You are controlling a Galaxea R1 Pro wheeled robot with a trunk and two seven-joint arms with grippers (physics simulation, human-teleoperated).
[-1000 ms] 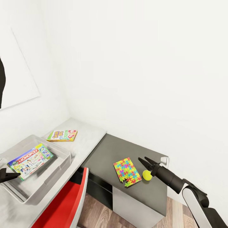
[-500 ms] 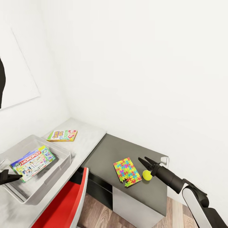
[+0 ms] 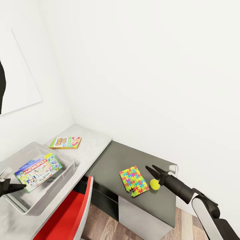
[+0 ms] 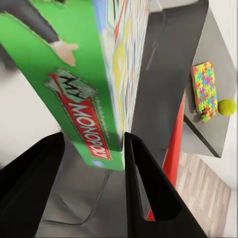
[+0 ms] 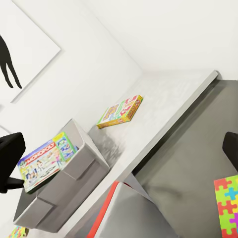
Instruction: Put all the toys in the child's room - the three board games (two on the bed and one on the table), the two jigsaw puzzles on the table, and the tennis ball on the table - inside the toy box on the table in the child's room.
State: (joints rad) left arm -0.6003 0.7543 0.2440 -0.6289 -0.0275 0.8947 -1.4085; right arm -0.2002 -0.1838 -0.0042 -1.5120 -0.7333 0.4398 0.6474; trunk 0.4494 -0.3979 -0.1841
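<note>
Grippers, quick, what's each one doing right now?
Left gripper: fingers apart, the Monopoly box between them; grip cannot be told.
Right gripper: open, empty, beside the tennis ball.

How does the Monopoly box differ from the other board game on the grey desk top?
The Monopoly box sits tilted inside the toy box, by the left tool; the other board game lies flat on the table, untouched. Monopoly has a green edge, the other a yellow one. Both are thin, flat boxes with colourful lids.
</note>
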